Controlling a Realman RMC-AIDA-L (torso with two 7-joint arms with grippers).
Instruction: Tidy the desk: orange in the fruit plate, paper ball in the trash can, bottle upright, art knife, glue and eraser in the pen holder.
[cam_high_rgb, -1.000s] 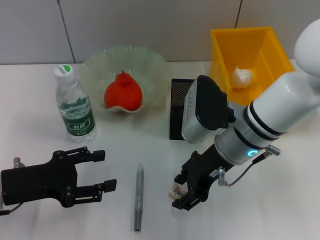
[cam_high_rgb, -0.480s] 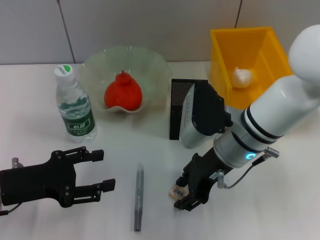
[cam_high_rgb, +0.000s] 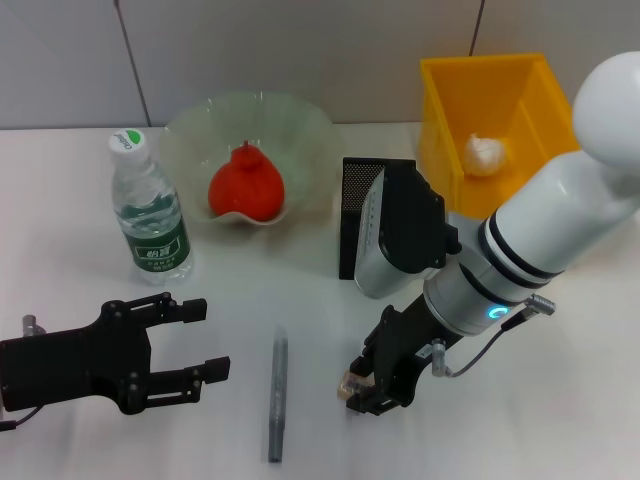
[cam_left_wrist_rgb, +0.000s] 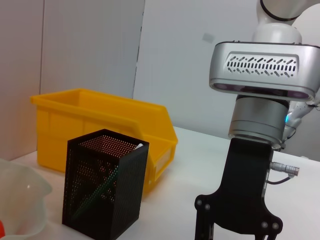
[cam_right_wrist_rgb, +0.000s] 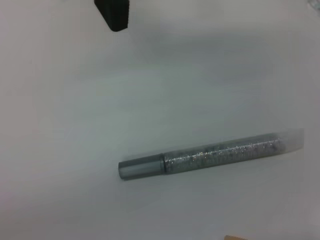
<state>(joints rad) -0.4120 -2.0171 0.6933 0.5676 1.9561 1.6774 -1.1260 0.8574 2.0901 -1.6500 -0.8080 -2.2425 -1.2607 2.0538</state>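
My right gripper (cam_high_rgb: 362, 386) is low over the table, closing, its fingers on either side of the small tan eraser (cam_high_rgb: 349, 384); a corner of the eraser shows in the right wrist view (cam_right_wrist_rgb: 235, 237). A grey glitter glue tube (cam_high_rgb: 277, 393) lies on the table left of it and also shows in the right wrist view (cam_right_wrist_rgb: 210, 155). The black mesh pen holder (cam_high_rgb: 358, 222) stands behind my right wrist, with a slim green thing inside (cam_left_wrist_rgb: 100, 187). The orange (cam_high_rgb: 245, 188) sits in the fruit plate (cam_high_rgb: 300, 125). The bottle (cam_high_rgb: 148, 215) stands upright. The paper ball (cam_high_rgb: 484, 153) lies in the yellow trash can (cam_high_rgb: 445, 90). My left gripper (cam_high_rgb: 205, 340) is open and empty at the front left.
The trash can (cam_left_wrist_rgb: 100, 120) stands right behind the pen holder (cam_left_wrist_rgb: 105, 185). The right arm's bulky wrist (cam_high_rgb: 405, 232) hangs over the holder's right side. A wall closes the table's far edge.
My right gripper has moved slightly left and lower around the eraser. The left arm, the glue tube and the other things have not moved.
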